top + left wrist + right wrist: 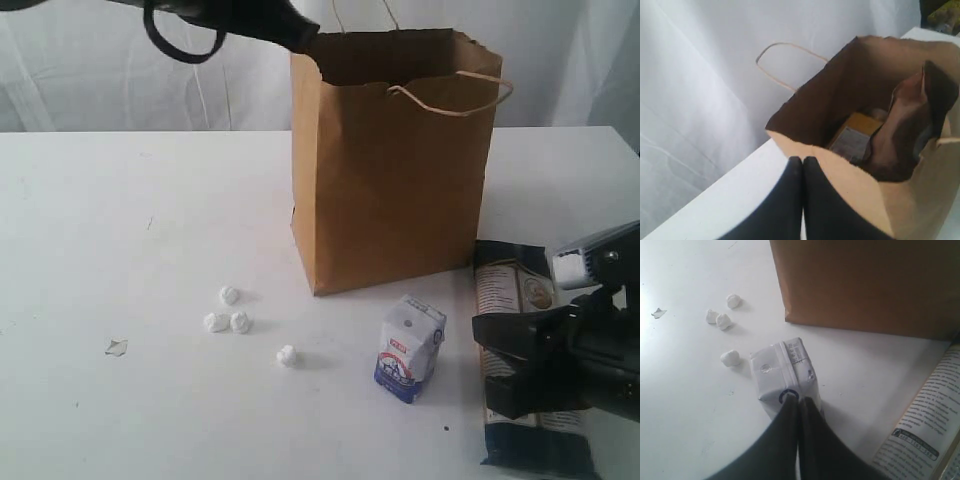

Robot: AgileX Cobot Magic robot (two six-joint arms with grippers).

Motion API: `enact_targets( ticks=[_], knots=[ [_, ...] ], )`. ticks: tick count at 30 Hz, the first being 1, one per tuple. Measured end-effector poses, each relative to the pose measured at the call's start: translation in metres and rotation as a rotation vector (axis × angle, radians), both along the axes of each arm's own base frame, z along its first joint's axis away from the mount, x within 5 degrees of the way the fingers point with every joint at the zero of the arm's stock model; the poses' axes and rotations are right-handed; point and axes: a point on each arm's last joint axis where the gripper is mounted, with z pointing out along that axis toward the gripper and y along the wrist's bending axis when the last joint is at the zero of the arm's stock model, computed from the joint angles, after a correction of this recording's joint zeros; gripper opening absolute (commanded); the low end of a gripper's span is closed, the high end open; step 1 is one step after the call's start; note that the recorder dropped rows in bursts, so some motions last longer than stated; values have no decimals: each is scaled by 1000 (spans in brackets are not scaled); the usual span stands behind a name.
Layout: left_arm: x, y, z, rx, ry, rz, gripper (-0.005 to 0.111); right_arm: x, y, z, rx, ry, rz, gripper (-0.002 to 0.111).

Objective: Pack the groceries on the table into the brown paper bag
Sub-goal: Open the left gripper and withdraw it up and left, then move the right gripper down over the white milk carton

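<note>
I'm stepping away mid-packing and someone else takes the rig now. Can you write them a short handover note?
Left hand: shut, empty, above the rim of the brown paper bag.
Right hand: shut, empty, near the small white-blue carton.
Done: inside the bag a yellow labelled item and the brown foil pouch show; anything else in there is hidden.
Left: the carton, upright on the table in front of the bag, and the long dark noodle packet, flat beside the bag on the right arm's side.
Four small white wads also lie on the table.
</note>
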Motion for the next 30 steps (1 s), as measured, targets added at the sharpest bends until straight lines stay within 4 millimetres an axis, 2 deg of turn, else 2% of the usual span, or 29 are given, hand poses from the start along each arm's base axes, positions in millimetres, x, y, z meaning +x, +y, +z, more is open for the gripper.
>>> enact_targets(
  ticks=[5, 7, 10, 12, 15, 22, 27, 30],
  knots=[
    [-15, 28, 5, 161, 66, 74, 0, 0, 0, 0, 0, 0, 0, 0],
    [-10, 42, -13, 197, 112, 114, 0, 0, 0, 0, 0, 0, 0, 0],
    [-4, 75, -64, 134, 237, 217, 0, 0, 1, 0, 7, -2, 9, 0],
    [-8, 102, -93, 62, 281, 289, 0, 0, 1, 0, 7, -2, 9, 0],
    [-19, 128, -109, -3, 287, 349, 0, 0, 1, 0, 7, -2, 9, 0],
    [-62, 179, -130, -57, 271, 484, 0, 2, 1, 4, 10, -13, 9, 0],
    [-94, 203, -134, -110, 196, 551, 0, 5, 6, 14, 49, -51, 46, 0],
    [-114, 213, -144, -148, 185, 599, 0, 9, 11, 27, 93, -99, 91, 0]
  ],
)
